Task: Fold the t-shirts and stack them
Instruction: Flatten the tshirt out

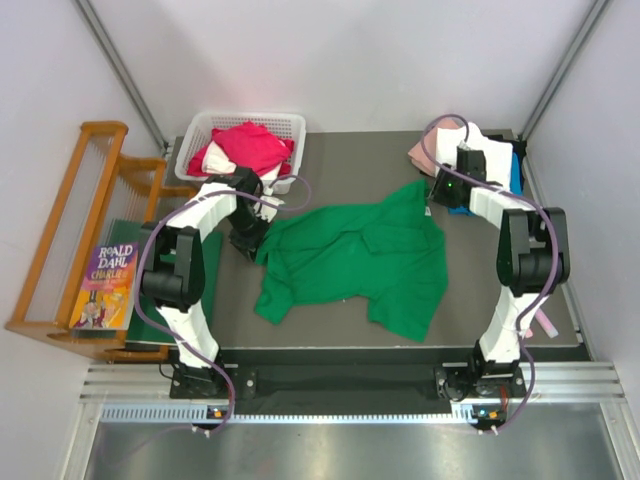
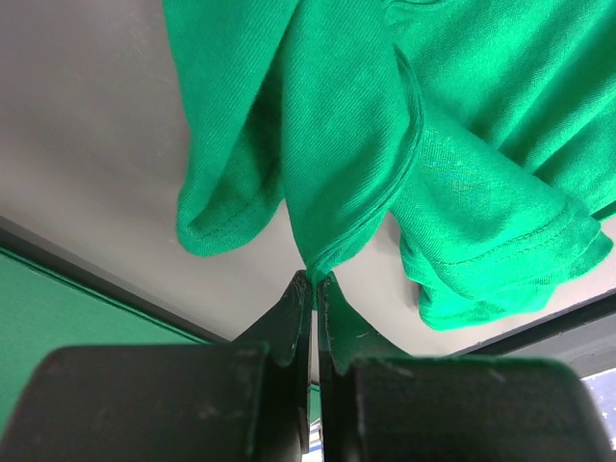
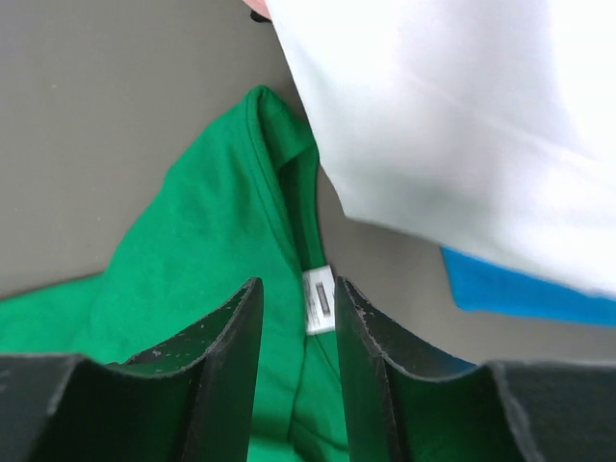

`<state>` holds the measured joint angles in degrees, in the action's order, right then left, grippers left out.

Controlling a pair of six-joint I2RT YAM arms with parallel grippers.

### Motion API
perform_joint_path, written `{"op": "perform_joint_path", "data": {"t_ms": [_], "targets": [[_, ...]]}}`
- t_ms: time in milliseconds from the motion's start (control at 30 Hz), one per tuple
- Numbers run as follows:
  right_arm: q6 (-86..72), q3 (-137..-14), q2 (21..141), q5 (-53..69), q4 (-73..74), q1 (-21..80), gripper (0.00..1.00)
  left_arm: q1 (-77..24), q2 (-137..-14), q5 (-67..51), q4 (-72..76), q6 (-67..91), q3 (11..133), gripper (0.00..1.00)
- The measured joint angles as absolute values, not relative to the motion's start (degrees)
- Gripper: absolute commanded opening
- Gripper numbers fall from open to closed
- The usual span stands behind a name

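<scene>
Left pincer [image 2: 314, 281] is clamped shut on a fold at the left edge of the green tee [image 1: 360, 265]. Right pincer [image 3: 296, 289] is parted, with one finger on either side of the collar label [image 3: 319, 300]. The tee lies crumpled mid-bench [image 1: 350, 150]. A red tee [image 1: 245, 145] sits in the basket [image 1: 250, 117].

1. A green tee [image 1: 350, 262] lies spread and rumpled in the middle of the dark table [image 1: 330, 150].
2. The left gripper [image 1: 252, 245] sits at the green tee's left edge.
3. The right gripper [image 1: 438, 195] sits at its far right corner. The left gripper's jaws are shut, the right gripper's partly open.
4. A white basket [image 1: 200, 135] at the far left holds a red tee [image 1: 250, 148].
5. At the far right, a pink tee [image 1: 422, 152], a white tee [image 1: 485, 135] and a blue tee [image 1: 515, 170] lie piled together.
6. Left of the table stands a wooden rack [image 1: 60, 230], with a book [image 1: 105, 285] on it.
</scene>
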<state>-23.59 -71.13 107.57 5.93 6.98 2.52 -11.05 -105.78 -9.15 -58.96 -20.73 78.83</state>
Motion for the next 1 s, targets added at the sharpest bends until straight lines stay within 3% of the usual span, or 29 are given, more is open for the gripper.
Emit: {"op": "perform_joint_path", "data": {"t_ms": [333,1000], "targets": [[-23.99,-77.78,116.79,9.06,7.79,3.79,0.32,-11.03,-105.78,-9.17,-58.96,-20.71,78.83,0.00],[-23.46,-79.64,117.82,9.52,9.50,4.51,0.28,-11.03,-105.78,-9.39,-58.92,-20.73,78.83,0.00]]}}
